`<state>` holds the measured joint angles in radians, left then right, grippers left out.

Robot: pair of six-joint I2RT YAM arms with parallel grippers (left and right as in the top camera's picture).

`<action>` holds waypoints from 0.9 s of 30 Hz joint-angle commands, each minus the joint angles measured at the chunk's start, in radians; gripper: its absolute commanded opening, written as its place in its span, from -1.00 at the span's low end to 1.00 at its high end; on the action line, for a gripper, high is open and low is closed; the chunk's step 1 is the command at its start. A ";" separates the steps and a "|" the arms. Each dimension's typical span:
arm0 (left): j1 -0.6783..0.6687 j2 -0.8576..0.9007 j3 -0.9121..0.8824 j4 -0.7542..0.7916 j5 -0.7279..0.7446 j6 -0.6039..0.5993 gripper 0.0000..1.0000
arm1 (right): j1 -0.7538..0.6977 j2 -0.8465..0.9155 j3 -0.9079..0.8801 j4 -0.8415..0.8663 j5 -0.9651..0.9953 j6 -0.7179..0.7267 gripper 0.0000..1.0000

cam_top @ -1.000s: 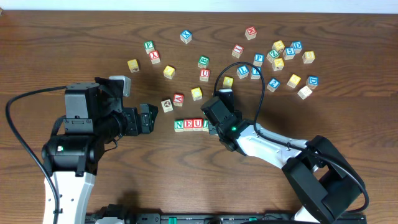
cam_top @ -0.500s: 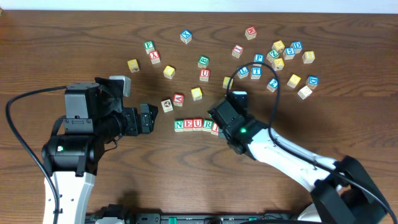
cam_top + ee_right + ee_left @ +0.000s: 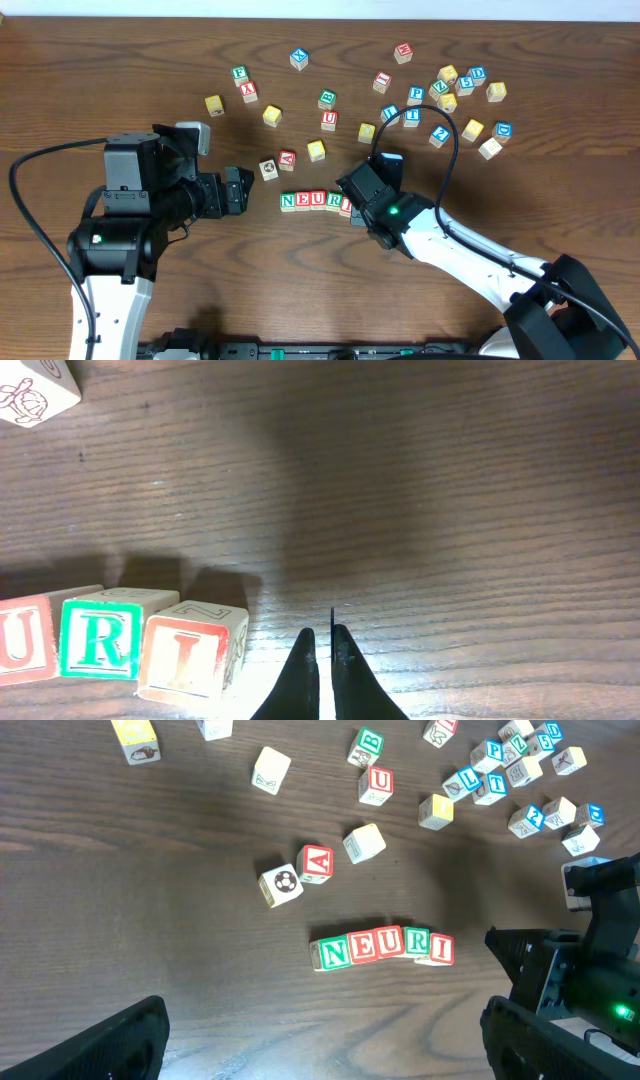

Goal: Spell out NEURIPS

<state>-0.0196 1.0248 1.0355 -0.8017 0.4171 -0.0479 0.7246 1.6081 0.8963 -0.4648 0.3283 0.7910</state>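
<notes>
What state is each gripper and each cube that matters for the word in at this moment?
left gripper: open, empty, apart from the cubes.
right gripper: shut, holding nothing, beside the row's end.
row of wooden letter cubes, green N, red E, red U, green R: lined up, letters up.
red I wooden cube: last in the row, turned slightly out of line.
blue P wooden cube: loose among the scattered cubes, not yet placed.

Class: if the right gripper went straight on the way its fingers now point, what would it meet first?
Likely bare table. The right gripper, fingers shut, aims beside the red I cube, not at it; depth unclear.
</notes>
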 commanded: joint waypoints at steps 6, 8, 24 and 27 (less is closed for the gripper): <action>0.006 -0.006 0.014 0.002 0.009 0.010 0.96 | 0.022 0.034 -0.009 0.004 -0.002 0.043 -0.98; 0.006 -0.006 0.014 0.002 0.009 0.010 0.96 | 0.036 0.036 -0.009 0.006 0.002 0.049 -0.98; 0.006 -0.006 0.014 0.002 0.009 0.010 0.96 | 0.049 0.080 -0.009 0.027 0.002 0.068 -0.98; 0.006 -0.006 0.014 0.002 0.009 0.010 0.96 | 0.049 0.080 -0.009 0.031 0.003 0.068 -0.98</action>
<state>-0.0196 1.0248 1.0355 -0.8017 0.4171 -0.0479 0.7647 1.6821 0.8940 -0.4370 0.3176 0.8406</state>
